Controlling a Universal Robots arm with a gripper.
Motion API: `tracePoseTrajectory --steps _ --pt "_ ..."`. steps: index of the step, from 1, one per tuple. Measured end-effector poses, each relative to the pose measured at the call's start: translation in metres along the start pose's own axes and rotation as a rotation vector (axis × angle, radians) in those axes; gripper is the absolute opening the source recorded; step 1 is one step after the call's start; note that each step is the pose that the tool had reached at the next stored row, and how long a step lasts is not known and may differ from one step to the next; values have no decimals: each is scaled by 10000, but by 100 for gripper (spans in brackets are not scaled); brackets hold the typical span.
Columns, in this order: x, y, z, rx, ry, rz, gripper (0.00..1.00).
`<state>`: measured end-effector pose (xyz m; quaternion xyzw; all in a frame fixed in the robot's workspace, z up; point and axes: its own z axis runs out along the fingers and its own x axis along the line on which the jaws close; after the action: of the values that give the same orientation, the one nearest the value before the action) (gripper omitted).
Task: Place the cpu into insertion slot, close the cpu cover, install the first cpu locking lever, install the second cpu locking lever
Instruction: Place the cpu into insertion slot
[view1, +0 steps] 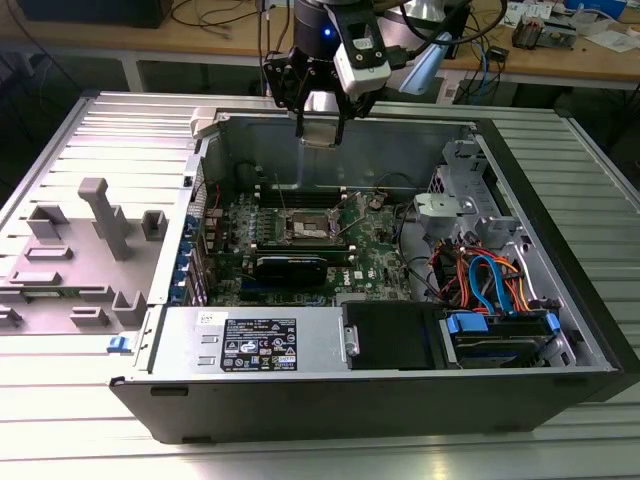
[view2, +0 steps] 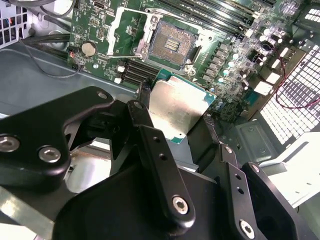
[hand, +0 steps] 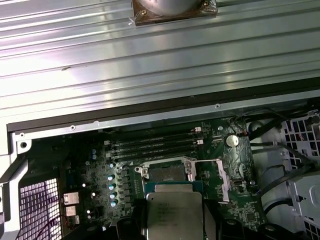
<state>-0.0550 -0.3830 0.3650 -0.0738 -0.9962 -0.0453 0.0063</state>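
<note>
Gripper: The gripper (view2: 176, 106) was closed on the cpu (view2: 180, 117), with one finger on each of two opposite edges. This edge hold was judged to keep the contact side of the chip untouched.
Cpu position: It was carried in the air over the open computer case (view1: 400, 400), well apart from the motherboard (view1: 375, 262). Its dull metal top faced both wrist cameras.
Insertion slot: The insertion slot (view2: 172, 44) sat on the board beyond the held chip. Its brownish contact field was bare and nothing was seated in it.
Cpu cover: The cpu cover (view2: 114, 30) was swung back and lay open just beside the slot. This was judged to leave the way down to the contacts clear.
Stage: Placement was judged to be in hand. The chip was not yet set in, and the cover was not yet closed.
Locking levers: Their position could not be told with confidence.
</note>
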Motion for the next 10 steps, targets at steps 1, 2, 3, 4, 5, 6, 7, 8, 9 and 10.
tracePoseTrajectory --steps 1,2,3,4,5,6,7,8,9,10 --pt "0 0 0 0 0 0 55" --pt "0 0 0 0 0 1 55" --pt "0 0 0 0 0 1 55" --pt "0 0 0 1 0 3 55" --pt "0 0 0 0 -1 13 55" --pt "0 0 0 0 -3 35 55" --pt "0 0 0 -2 -7 74 55" --pt "0 0 1 -3 -13 150 55" --pt "0 0 1 -3 -22 243 55" --pt "0 0 2 -4 -27 305 55"
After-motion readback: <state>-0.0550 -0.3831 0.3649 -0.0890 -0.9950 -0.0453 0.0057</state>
